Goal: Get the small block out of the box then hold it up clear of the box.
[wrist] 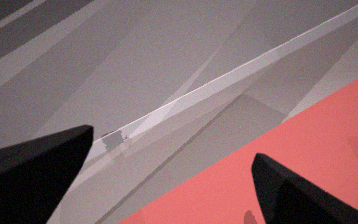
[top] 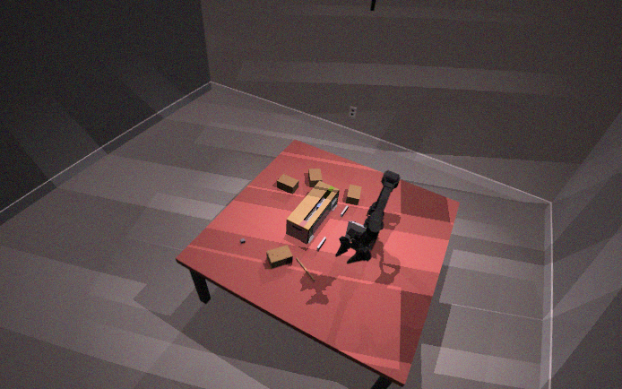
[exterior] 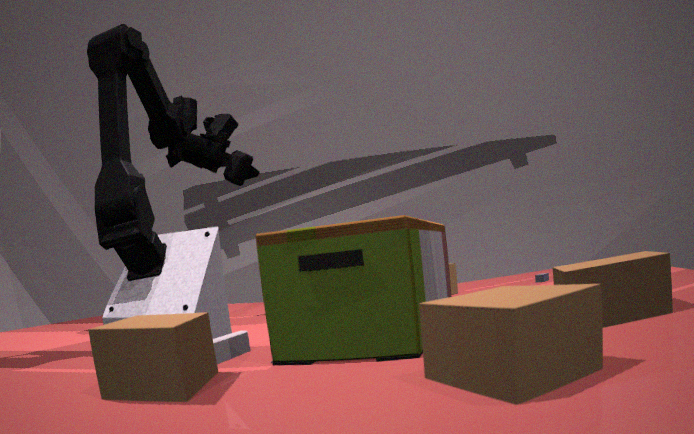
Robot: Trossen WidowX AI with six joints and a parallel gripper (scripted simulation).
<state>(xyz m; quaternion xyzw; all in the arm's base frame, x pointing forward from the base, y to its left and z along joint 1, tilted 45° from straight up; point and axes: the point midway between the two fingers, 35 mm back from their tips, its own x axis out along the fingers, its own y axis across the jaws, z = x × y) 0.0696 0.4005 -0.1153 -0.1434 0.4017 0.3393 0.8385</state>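
The box stands upright on the table, with a tan top that has a long slot and a green end wall. A small bluish patch shows through the slot; it may be the block on the shelf, but it is too small to tell. The clear front is mostly hidden by the viewing angles. A tiny grey-blue cube lies on the table well away from the box. My gripper is open with nothing between its fingers, raised above the table and to the side of the box.
Tan blocks stand around the box. White bars lie between box and arm. A thin tan stick lies near the closest tan block.
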